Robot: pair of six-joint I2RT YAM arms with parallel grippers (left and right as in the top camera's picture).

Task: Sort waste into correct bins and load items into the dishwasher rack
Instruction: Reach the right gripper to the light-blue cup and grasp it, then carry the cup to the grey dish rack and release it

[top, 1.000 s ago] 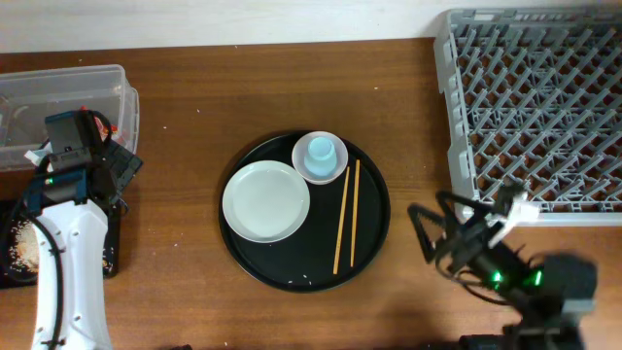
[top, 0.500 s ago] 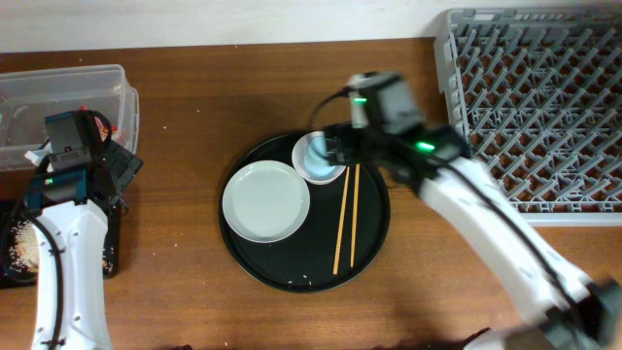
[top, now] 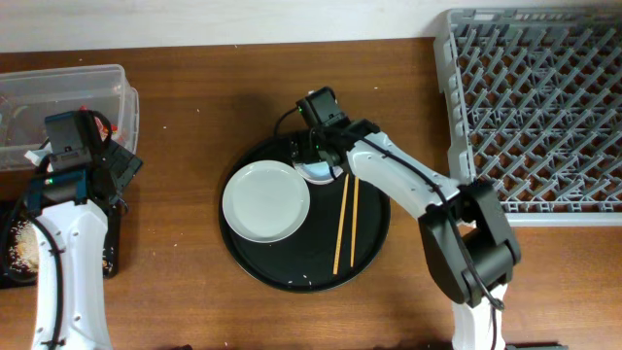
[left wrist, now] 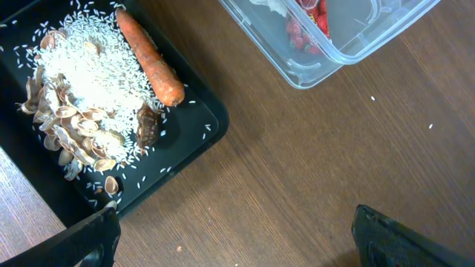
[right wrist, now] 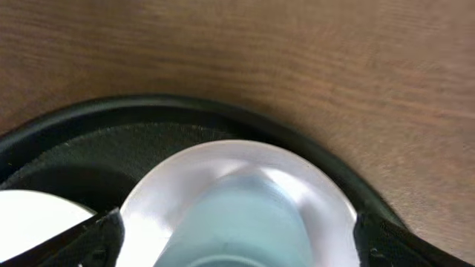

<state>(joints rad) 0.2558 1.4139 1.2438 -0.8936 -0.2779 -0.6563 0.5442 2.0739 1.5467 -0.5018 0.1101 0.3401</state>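
Cup (right wrist: 245,219) in the bowl (right wrist: 304,174) looks light, slick and chippable, so we'd pinch its rim with our wide-spread right gripper (top: 313,157).

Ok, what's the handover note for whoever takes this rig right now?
Left pincer open, empty, between the shallow black rectangular tray and clear plastic tub.
Right pincer open over the small light-blue cup in the small white bowl.
Done: rice, orange carrot in that tray; red wrapper in the tub.
Left: cup, bowl, round white plate, two wooden chopsticks on the round black tray; grey plastic rack holds none.
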